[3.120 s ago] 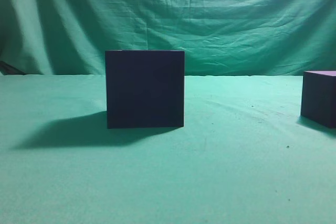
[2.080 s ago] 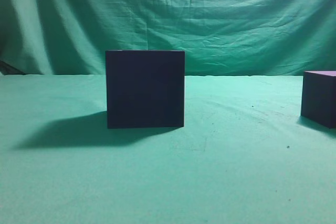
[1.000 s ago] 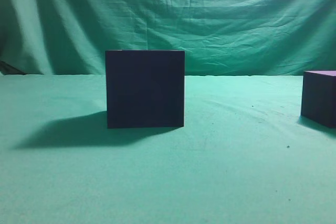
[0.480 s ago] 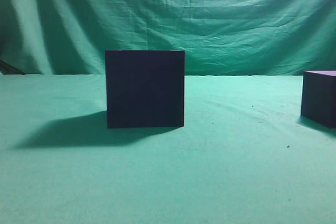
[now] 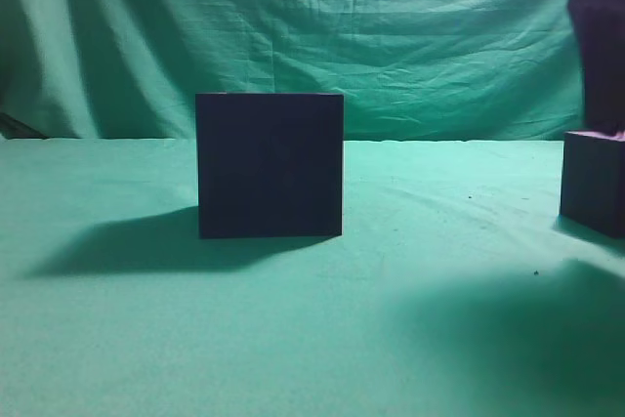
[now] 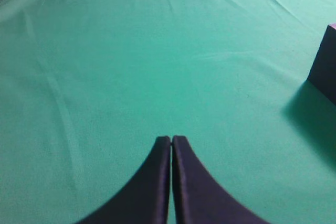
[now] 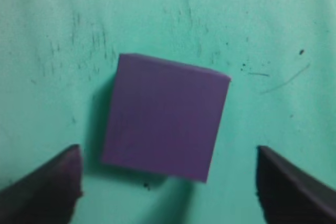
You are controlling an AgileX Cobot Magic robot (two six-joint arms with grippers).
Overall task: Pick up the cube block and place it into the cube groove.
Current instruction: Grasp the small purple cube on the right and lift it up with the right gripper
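Observation:
The small dark purple cube block [image 5: 594,183] sits on the green cloth at the far right edge of the exterior view. It fills the middle of the right wrist view [image 7: 165,116], seen from above. My right gripper [image 7: 168,169] hangs open above it, one finger on each side and apart from it. In the exterior view the right arm [image 5: 598,36] shows as a dark shape just over the cube. The large near-black box with the cube groove [image 5: 270,165] stands left of centre; its opening is hidden. My left gripper [image 6: 171,139] is shut and empty over bare cloth.
Green cloth covers the table [image 5: 410,319] and hangs as a backdrop behind. A dark box corner [image 6: 325,66] shows at the right edge of the left wrist view. The arm casts a shadow at the front right [image 5: 518,329].
The right arm has come into the exterior view from the top right, above the small cube, and casts a new shadow at the front right. Both boxes stay put.

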